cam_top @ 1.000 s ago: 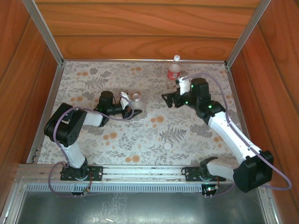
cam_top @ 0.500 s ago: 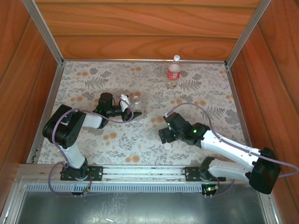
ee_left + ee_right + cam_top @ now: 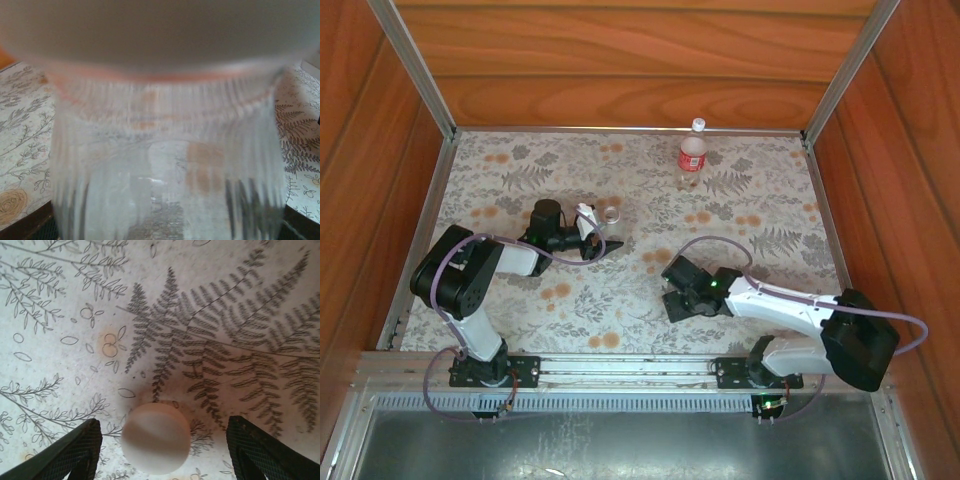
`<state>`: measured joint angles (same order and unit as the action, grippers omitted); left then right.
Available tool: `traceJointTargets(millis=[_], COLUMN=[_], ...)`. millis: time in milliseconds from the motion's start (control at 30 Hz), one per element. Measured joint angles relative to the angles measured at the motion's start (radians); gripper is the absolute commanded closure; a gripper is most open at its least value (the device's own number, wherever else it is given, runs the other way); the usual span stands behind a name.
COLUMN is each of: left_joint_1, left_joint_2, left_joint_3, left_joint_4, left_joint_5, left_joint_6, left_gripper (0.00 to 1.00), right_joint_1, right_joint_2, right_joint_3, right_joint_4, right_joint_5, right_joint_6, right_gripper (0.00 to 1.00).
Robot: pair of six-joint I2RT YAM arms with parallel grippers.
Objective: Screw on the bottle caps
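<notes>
A clear ribbed bottle (image 3: 611, 212) stands uncapped left of the middle, and my left gripper (image 3: 600, 232) is shut on it. In the left wrist view the bottle (image 3: 165, 165) is close and blurred, with my dark fingers (image 3: 25, 227) at the bottom corners. My right gripper (image 3: 677, 302) is low over the cloth near the front middle. Its open jaws (image 3: 162, 435) straddle a white bottle cap (image 3: 156, 437) lying flat, with a gap on each side. The red-label bottle (image 3: 692, 153) stands at the back with a white cap (image 3: 698, 124) on it.
The flower-print cloth (image 3: 570, 300) covers the table, with wooden walls and metal posts around it. A metal rail (image 3: 620, 365) runs along the near edge by the arm bases.
My right arm swung from beside the red-label bottle down to the front middle and lowered over the loose cap, its jaws narrowing. The left arm and its bottle stayed put.
</notes>
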<state>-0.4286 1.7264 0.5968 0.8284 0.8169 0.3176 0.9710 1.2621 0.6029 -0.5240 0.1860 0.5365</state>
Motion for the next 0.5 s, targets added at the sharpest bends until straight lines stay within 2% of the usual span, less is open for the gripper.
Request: traceJointTargets(millis=[500], left_joint_1=[0.000], left_joint_2=[0.000], left_joint_3=[0.000], left_joint_4=[0.000], left_joint_5=[0.000], left_joint_6=[0.000], left_gripper=[0.41], right_joint_1=[0.024], right_joint_2=[0.039], right_joint_3=[-0.024], right_joint_4=[0.014], right_joint_5=[-0.029], right_joint_6=[0.027], right_gripper=[0.43])
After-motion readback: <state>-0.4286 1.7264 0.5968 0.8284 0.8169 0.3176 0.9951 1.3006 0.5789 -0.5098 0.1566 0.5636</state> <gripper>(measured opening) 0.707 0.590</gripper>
